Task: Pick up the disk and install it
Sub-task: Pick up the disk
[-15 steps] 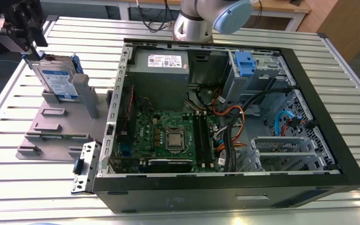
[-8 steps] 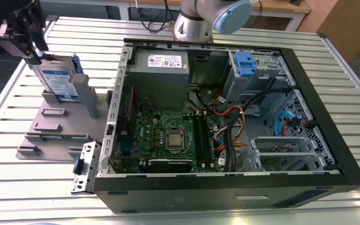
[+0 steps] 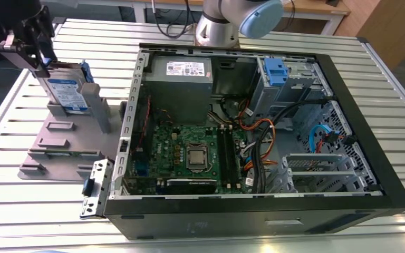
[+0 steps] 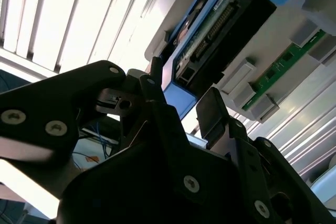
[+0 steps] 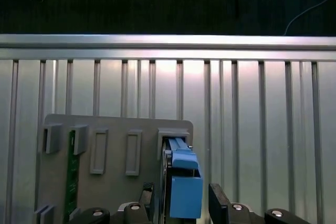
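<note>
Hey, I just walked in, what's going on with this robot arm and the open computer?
The arm's claw is at the disk, which stands on edge in a grey holder on the exterior view's left of the open computer case. In both wrist views the claw is open, one finger on each side of the disk's blue bracket. The disk is not gripped, lifted or installed.

Disk (image 3: pixel 69 94) partly hidden, gripper (image 5: pixel 182 188) cropped
Grey stand (image 3: pixel 55 142) covers the disk's lower edge; the first wrist view's border cuts the gripper's body.
</note>
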Controlling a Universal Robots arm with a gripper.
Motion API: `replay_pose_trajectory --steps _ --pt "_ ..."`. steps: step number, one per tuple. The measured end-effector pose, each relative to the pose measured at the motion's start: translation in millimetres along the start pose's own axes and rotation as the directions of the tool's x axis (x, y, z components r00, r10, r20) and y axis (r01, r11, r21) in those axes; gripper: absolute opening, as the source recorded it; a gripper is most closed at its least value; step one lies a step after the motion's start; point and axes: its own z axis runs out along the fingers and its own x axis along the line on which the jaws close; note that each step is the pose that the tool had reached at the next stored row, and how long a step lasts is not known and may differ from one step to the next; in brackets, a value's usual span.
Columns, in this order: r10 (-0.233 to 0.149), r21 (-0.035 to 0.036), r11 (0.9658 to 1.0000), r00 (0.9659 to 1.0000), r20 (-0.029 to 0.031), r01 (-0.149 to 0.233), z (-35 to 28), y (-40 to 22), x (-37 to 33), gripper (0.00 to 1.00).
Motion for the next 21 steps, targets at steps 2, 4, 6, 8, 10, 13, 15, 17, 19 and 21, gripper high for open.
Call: replay_pose_trajectory --steps 2,4,6,8,10,13,15,17,19,21 --pt "0.000 0.0000 1.0000 1.0000 0.0001 0.000 3.8 0.6 -0.3 0.53" --pt "-0.001 0.0000 1.0000 1.0000 0.0000 0.001 7.4 2.5 -0.6 0.53" --pt "-0.001 0.0001 1.0000 1.0000 0.0000 0.001 11.2 4.5 -1.0 0.53" --pt "-0.001 0.0000 1.0000 1.0000 0.0000 0.001 14.8 4.7 -1.1 0.53" --pt "-0.001 0.0000 1.0000 1.0000 0.0000 0.001 18.5 4.7 -1.1 0.53" --pt "-0.001 -0.0001 1.0000 1.0000 0.0000 0.001 20.9 4.6 -1.1 0.53" --pt "-0.001 -0.0002 1.0000 1.0000 -0.0001 0.001 20.9 4.6 -1.1 0.53" --pt "-0.001 -0.0001 1.0000 1.0000 0.0000 0.001 20.9 4.6 -1.1 0.53" --pt "-0.001 0.0000 1.0000 1.0000 0.0000 0.001 20.9 4.7 -1.1 0.53" --pt "-0.001 0.0000 1.0000 1.0000 0.0000 0.001 21.0 4.6 -1.1 0.51"
